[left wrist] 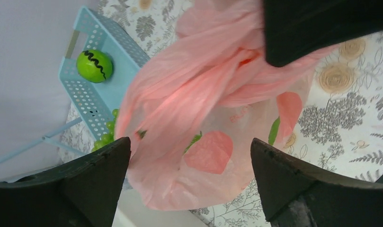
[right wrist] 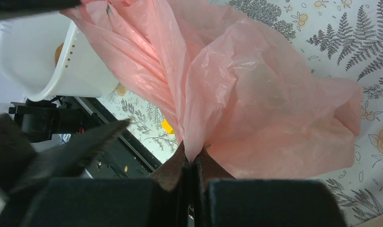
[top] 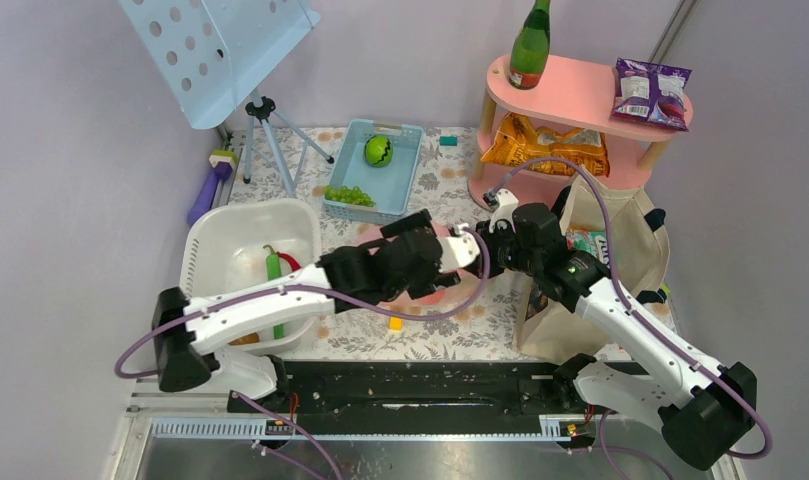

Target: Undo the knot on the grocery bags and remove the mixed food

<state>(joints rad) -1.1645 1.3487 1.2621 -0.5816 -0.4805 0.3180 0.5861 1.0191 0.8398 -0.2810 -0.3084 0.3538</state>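
The thin pink plastic bag [left wrist: 213,118] lies on the floral cloth in the middle, mostly hidden under both grippers in the top view [top: 432,292]. My right gripper [right wrist: 191,158] is shut on a gathered fold of the pink bag [right wrist: 255,94] and holds it up. My left gripper [left wrist: 189,146] is open, its fingers either side of the bag's lower part and not touching it. The beige canvas tote [top: 620,230] stands at the right behind my right arm, with a multicoloured packet [top: 587,242] showing at its mouth. No food shows through the pink bag.
A white tub [top: 245,250] with green and red peppers sits left. A blue basket [top: 375,165] holds a green ball and grapes. A pink shelf [top: 580,90] carries a green bottle, purple packet and orange packets. A stand's tripod [top: 265,120] is back left. A yellow block [top: 395,323] lies near.
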